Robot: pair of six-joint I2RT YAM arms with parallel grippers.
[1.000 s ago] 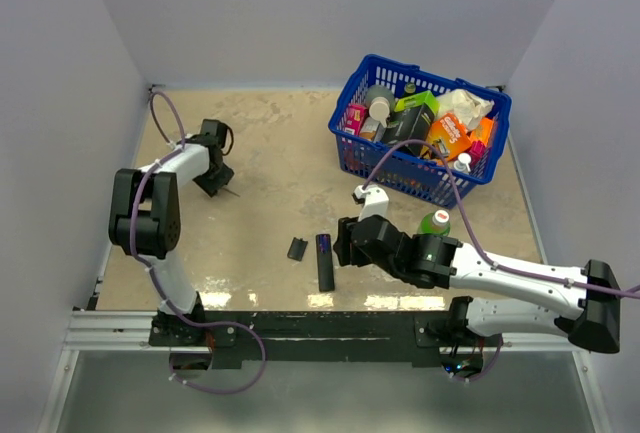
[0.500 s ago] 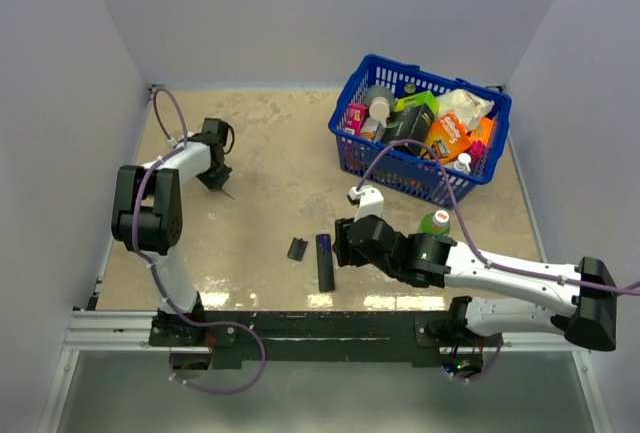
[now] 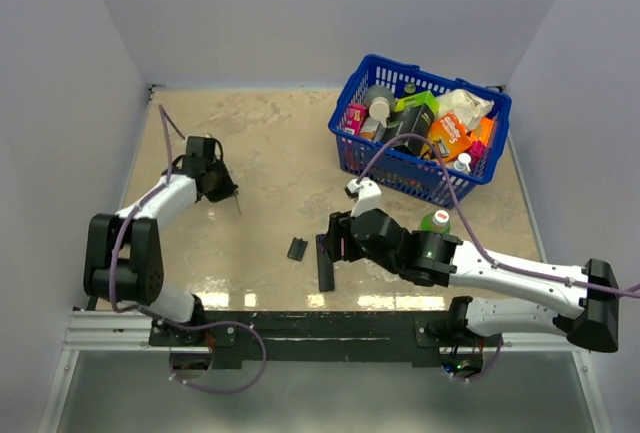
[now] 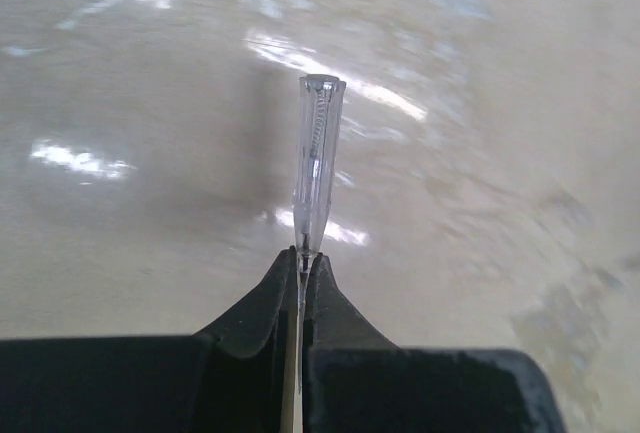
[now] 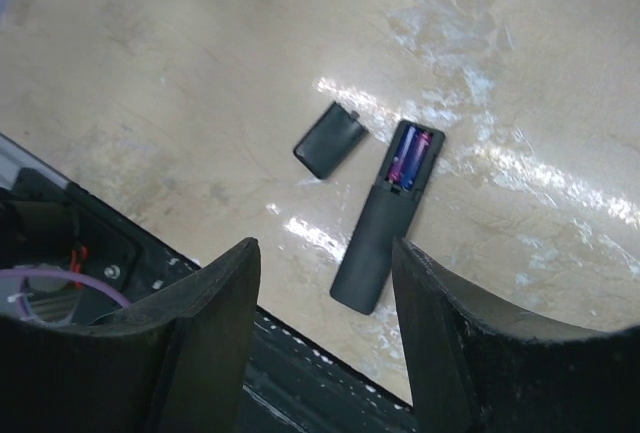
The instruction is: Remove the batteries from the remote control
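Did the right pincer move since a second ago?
Yes. The right pincer slid left, closer to the small black cover, and now hangs open above the far end of the remote control.

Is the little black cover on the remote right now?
No, the cover lies on the table beside the remote, apart from it, leaving the batteries exposed.

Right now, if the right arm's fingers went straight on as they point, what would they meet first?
Likely the bare table beyond the remote, seen lying on the table between the right fingers; depth is unclear.
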